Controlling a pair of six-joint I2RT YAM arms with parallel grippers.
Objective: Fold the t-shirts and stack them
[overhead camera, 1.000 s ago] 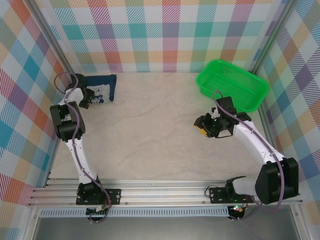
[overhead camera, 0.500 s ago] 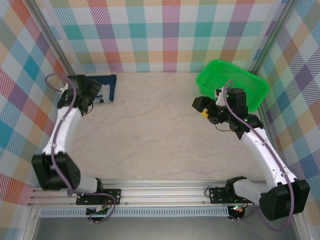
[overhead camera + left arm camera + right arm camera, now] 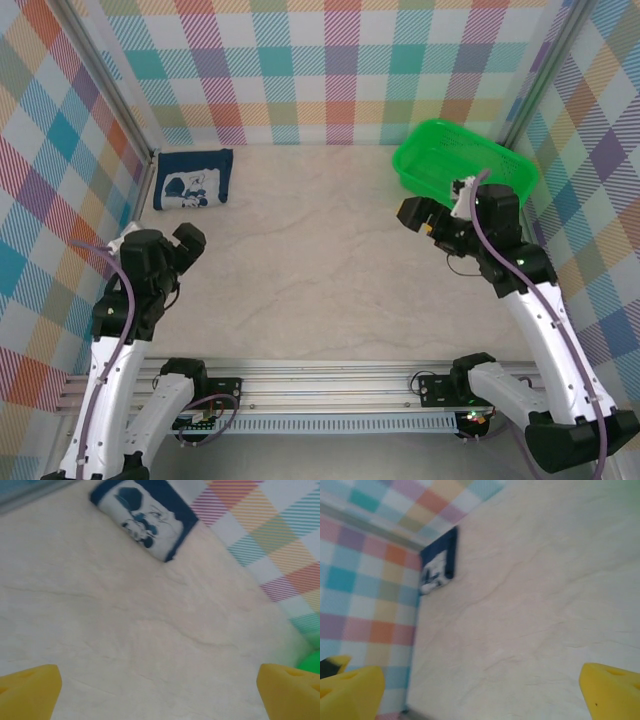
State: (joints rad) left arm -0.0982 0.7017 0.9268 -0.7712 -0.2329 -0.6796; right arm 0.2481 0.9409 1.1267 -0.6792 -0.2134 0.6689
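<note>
2 grippers are noted above the counter (image 3: 300,270), both well apart from the task item. On the near-left side, the left gripper (image 3: 190,238) hangs over the counter. Its wrist view shows its yellow fingers (image 3: 30,692) spread wide at the lower corners, with bare counter between them. Further in on the right side, the right gripper (image 3: 412,213) hangs near the green basket (image 3: 445,160). Its yellow fingers (image 3: 352,690) are likewise spread wide, gripping nothing.

Farther back, 1 folded navy t-shirt (image 3: 195,180) lies flat in the far-left corner of the counter, close against the checked wall (image 3: 330,70), with its white cartoon print facing up. Whether more than 1 shirt lies in that bundle cannot be told. The green basket sits in the far-right corner, well apart from the t-shirt.
</note>
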